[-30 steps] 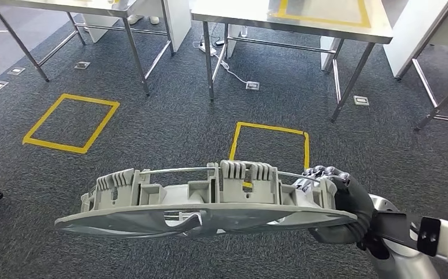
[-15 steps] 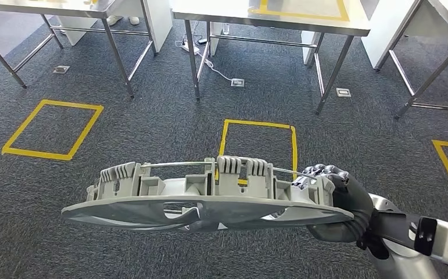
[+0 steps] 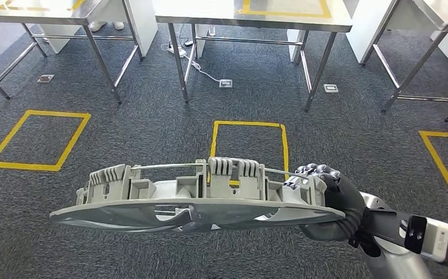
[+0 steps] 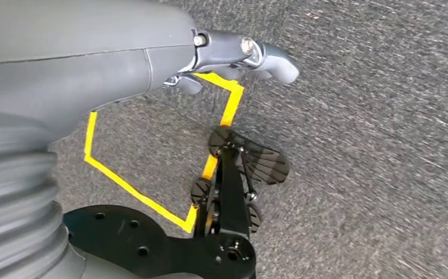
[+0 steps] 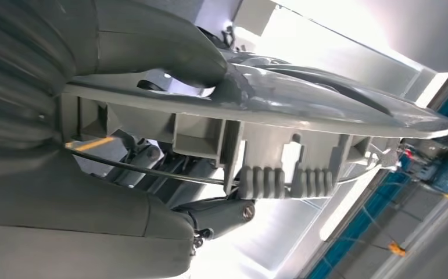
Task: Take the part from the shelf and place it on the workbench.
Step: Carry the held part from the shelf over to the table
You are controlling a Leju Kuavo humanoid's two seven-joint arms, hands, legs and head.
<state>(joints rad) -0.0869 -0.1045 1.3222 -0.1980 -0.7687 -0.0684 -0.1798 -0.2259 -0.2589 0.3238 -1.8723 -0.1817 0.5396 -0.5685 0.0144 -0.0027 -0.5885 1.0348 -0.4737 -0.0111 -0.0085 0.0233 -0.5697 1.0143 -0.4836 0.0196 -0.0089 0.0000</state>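
Head view: the right robot hand [image 3: 326, 192] is clamped on one end of the part [image 3: 198, 200], a long grey moulded piece with ribbed clips and a thin wire along its back. The part juts out sideways from that robot hand, carried level above the carpet [image 3: 151, 128] and touching nothing else. Beyond the robot hand, across a yellow square [image 3: 248, 145] taped on the floor, stands a steel desk [image 3: 256, 17] with its own yellow outline on top. Against the pictures of a second ago, the whole scene has slid: the desk legs and the tape squares sit further left and the square ahead looks about as far off as before. That reads as the robot walking and turning, not the things moving. The part sits in the same place against the robot hand, so the hold seems steady. The pick looks done and the carry is under way; the placing is yet to come.

Left wrist view: the left robot hand [image 4: 233, 58] hangs over the carpet with its fingers curled in and holding nothing. Yellow tape [image 4: 134, 192] lies on the floor below it.

Right wrist view: the thumb lies across the part's smooth face and darker fingers press from the ribbed side, pinching the part near its end.
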